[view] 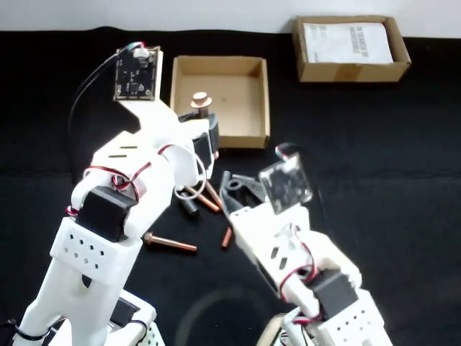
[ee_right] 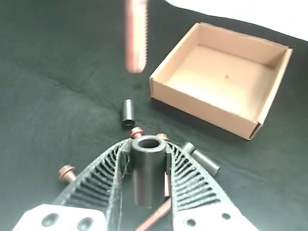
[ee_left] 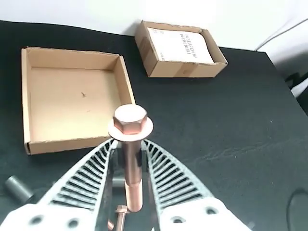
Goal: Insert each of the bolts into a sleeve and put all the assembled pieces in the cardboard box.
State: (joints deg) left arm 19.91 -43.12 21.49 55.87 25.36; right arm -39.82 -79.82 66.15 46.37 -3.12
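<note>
My left gripper is shut on an upright copper bolt, head up, held above the table just short of the open cardboard box. In the high view that bolt stands at the box's near left corner. My right gripper is shut on a dark sleeve, bore facing up. The held bolt's threaded end hangs above and beyond this sleeve, apart from it. The right gripper sits nearer than the box, right of the left gripper.
Loose copper bolts and a dark sleeve lie between the arms. More sleeves rest near the box. A second box holding paper stands at the back right.
</note>
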